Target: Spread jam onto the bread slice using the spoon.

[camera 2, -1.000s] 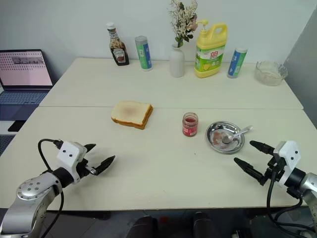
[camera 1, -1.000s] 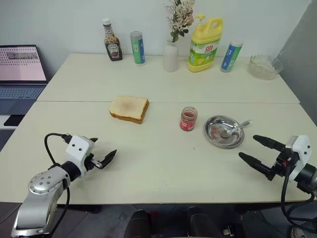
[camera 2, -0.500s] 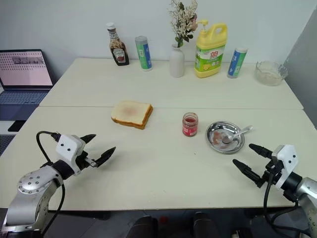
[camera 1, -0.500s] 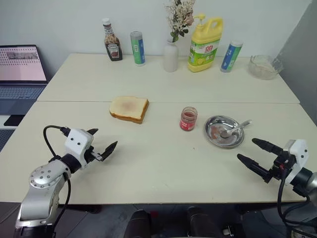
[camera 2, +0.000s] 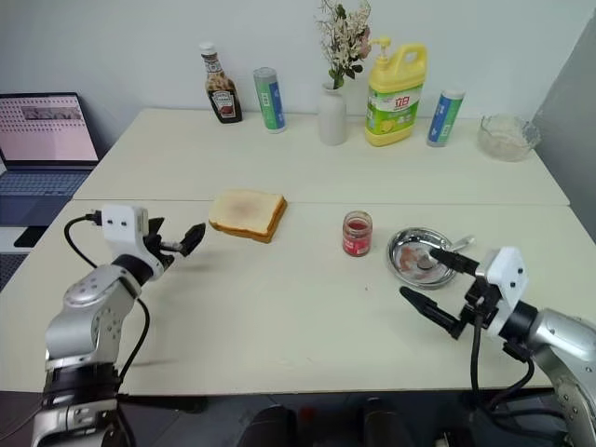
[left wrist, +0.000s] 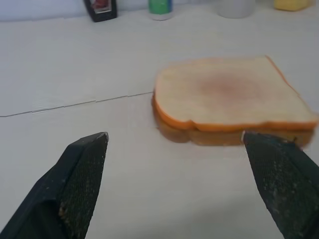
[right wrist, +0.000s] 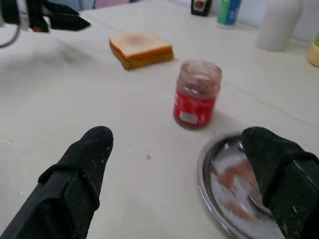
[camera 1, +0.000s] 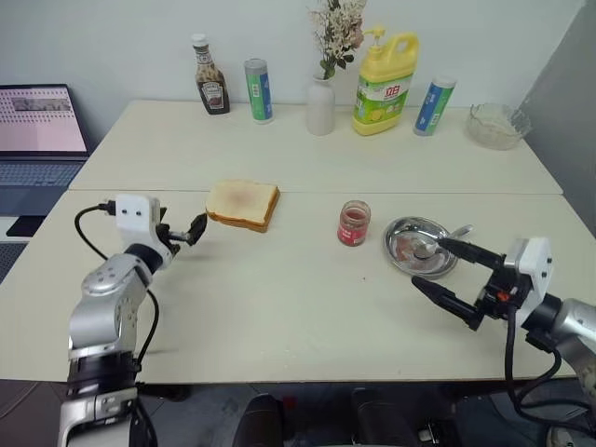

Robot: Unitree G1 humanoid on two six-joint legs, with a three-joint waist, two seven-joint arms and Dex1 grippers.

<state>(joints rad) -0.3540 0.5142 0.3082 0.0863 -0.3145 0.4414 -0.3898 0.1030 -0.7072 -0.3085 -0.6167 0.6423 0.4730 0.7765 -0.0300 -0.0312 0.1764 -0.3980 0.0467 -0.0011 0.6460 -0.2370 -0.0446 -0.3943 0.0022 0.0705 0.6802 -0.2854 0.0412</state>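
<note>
left tool (camera 1: 190, 230) gapes empty beside the pale tan bread slice (camera 1: 243, 202); right tool (camera 1: 452, 273) gapes empty by the round steel dish (camera 1: 407, 253).

Silver arms, white wrist blocks, black cables, black-fingered left claw (camera 1: 186, 229).

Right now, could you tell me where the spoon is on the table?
The spoon lies in the round steel dish on the robot's right side of the table, its handle pointing over the far rim, just right of the jam jar.
</note>
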